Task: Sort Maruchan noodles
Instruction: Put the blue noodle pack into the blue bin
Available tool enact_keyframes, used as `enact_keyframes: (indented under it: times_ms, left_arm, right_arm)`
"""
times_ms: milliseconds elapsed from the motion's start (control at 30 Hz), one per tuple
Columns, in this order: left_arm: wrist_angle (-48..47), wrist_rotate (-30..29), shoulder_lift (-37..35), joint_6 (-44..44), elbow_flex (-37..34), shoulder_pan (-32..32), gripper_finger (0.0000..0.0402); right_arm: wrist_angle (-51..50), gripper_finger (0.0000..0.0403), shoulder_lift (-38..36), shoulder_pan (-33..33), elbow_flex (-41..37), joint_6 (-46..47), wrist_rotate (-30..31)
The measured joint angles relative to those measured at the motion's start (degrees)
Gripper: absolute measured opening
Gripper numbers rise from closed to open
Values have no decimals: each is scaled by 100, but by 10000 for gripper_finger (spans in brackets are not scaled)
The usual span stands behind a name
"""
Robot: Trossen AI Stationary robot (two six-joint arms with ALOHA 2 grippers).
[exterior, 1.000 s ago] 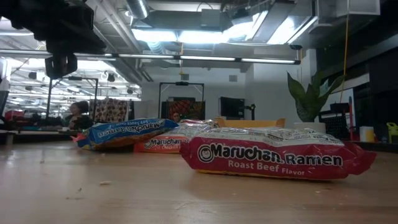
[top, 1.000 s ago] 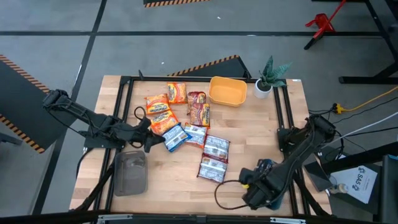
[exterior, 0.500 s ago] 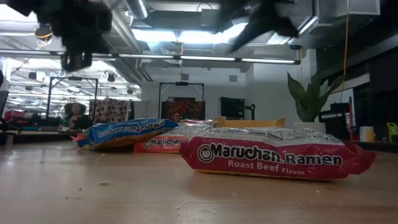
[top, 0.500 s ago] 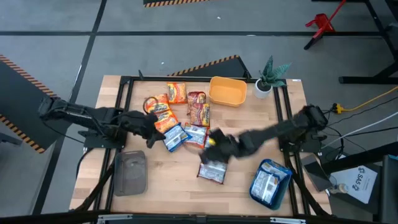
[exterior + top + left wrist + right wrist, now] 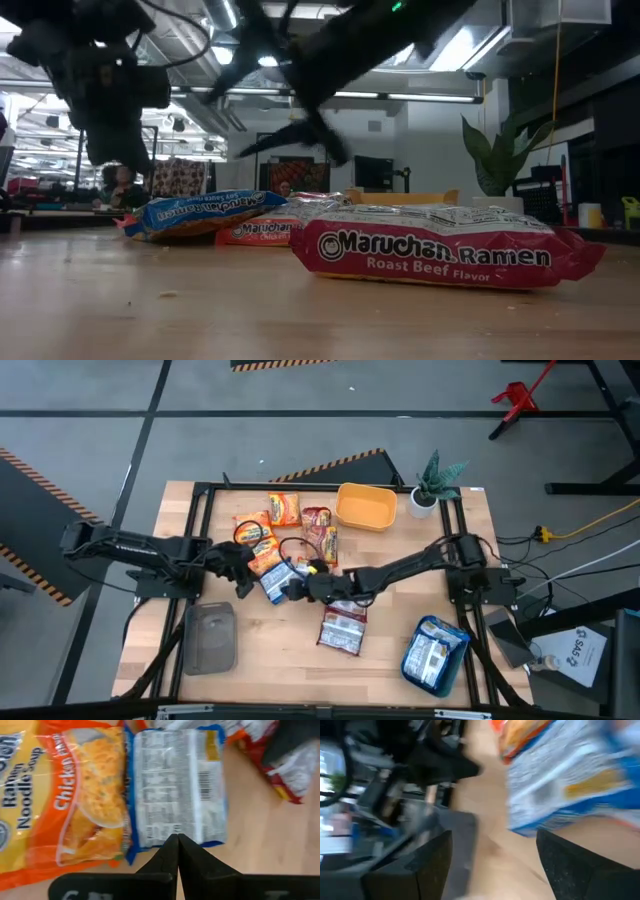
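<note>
Maruchan noodle packets lie in a loose heap mid-table: orange ones (image 5: 262,550), red ones (image 5: 322,540), red-and-white ones (image 5: 343,628) (image 5: 440,250). A blue-and-white packet (image 5: 280,582) (image 5: 175,785) lies flat at the heap's near left, beside an orange packet (image 5: 70,795). My left gripper (image 5: 240,572) (image 5: 175,842) hangs shut just left of the blue packet, above the table (image 5: 110,130). My right gripper (image 5: 296,588) (image 5: 495,865) reaches in from the right and stands open over the same packet (image 5: 560,785), above it in the low view (image 5: 300,135).
A grey tray (image 5: 210,640) sits near the front left. A teal tray (image 5: 412,660) holding a blue packet stands at the front right. A yellow bowl (image 5: 365,507) and a potted plant (image 5: 432,485) are at the back right. Bare wood lies front centre.
My right arm has swung from over the teal tray at the front right across the table to the left, turning its wrist, and now hovers at the blue packet in the heap. My left gripper has sunk lower.
</note>
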Motion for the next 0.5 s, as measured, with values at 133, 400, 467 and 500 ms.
enact_keyframes:
  times_ms: [133,400,467,500]
  left_arm:
    - [111,-4,44,216,-140,227,1]
    - [865,149,672,539,-378,482,0]
    - [1029,152,890,683,-380,526,0]
    - [1130,183,995,735,-380,549,0]
  right_arm:
    - [-66,276,268,105,123,332,222]
    - [-511,276,279,370,126,991,821]
    - [-523,276,339,360,132,1057,838]
    - [-591,276,365,354,126,1078,838]
